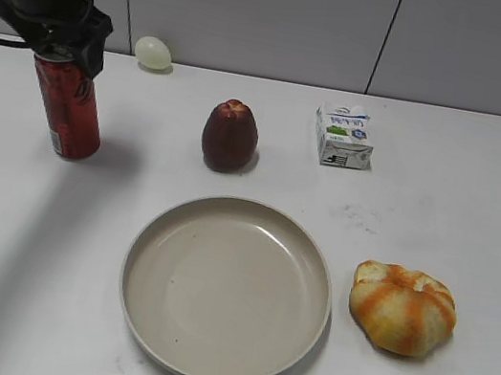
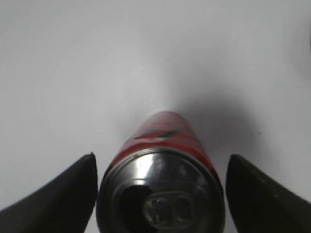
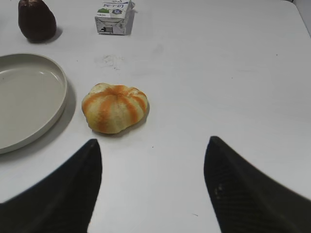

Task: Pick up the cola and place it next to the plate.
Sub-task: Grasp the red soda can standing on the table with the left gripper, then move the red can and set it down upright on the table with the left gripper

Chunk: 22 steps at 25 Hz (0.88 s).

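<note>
The cola (image 1: 66,111), a slim red can with a silver top, stands on the white table at the far left, leaning slightly. My left gripper (image 1: 64,57) is down over its top. In the left wrist view the can (image 2: 160,138) fills the space between the two fingers of the left gripper (image 2: 160,156), which is open, with a narrow gap at the right finger. The beige plate (image 1: 138,245) lies empty at the front centre and also shows in the right wrist view (image 3: 29,97). My right gripper (image 3: 153,141) is open and empty over bare table.
A dark red fruit (image 1: 230,135) stands behind the plate. A small milk carton (image 1: 342,136) is at the back right, a pale egg-like object (image 1: 153,53) by the back wall, and an orange-striped bun (image 1: 402,309) right of the plate.
</note>
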{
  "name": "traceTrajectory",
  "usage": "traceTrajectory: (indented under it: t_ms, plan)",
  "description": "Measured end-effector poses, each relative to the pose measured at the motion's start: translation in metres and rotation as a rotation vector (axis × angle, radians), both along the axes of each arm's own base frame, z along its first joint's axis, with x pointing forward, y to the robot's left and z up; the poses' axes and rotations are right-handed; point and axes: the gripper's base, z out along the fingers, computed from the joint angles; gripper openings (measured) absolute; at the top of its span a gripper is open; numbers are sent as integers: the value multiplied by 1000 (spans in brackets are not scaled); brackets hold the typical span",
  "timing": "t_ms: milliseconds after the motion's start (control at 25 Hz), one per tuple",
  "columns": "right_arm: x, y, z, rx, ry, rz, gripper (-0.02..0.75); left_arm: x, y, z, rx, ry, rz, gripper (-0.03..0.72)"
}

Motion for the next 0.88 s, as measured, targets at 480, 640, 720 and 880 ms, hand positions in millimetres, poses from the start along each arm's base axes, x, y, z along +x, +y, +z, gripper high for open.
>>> traceTrajectory:
  t_ms: [480, 640, 720, 880]
  plan:
    - [0, 0, 0, 0, -1, 0, 532, -1, 1, -3, 10, 22, 2, 512]
    - [0, 0, 0, 0, -1, 0, 532, -9, 5, 8, 28, 52, 35, 512]
    - [0, 0, 0, 0, -1, 0, 532, -17, 7, 20, 28, 65, 48, 512]
    - [0, 0, 0, 0, 0, 0, 532, -47, 1, 50, 19, 52, 35, 512]
